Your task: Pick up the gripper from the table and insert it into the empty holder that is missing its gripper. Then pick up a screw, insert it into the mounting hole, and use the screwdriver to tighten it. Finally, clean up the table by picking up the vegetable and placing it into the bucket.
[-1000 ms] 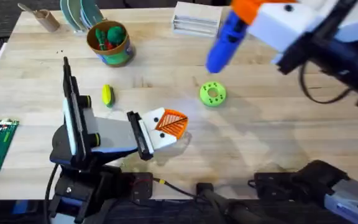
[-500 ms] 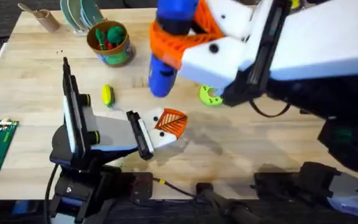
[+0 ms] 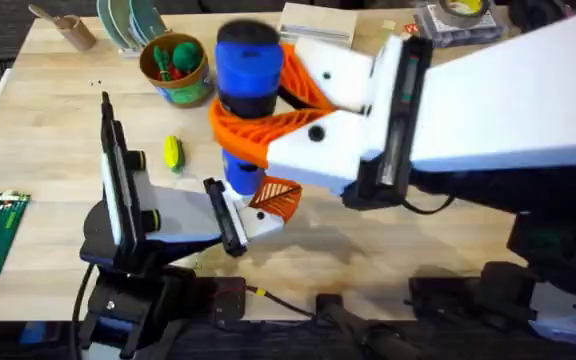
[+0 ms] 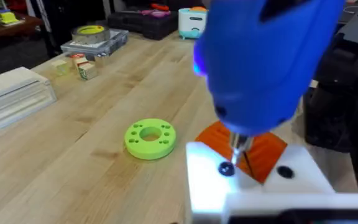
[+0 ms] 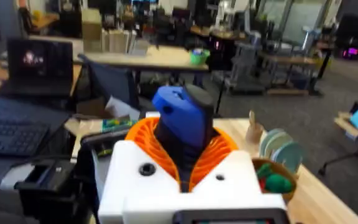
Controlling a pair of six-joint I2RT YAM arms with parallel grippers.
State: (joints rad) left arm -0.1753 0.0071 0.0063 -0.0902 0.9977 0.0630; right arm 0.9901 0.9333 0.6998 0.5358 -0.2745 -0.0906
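Screwdriver (image 3: 245,90) comes first for us: our right gripper (image 3: 278,105) has its orange pads clamped around the blue body, hanging large over the table's middle, tip at the orange-finned holder (image 3: 268,205) in front of our left arm. From the left wrist we see the metal tip (image 4: 238,144) at a dark screw (image 4: 226,168) in the white block; we cannot tell how our left jaws stand. The bucket (image 3: 176,68) sits at eleven o'clock, the vegetable (image 3: 172,152) at nine, with bare wood between them.
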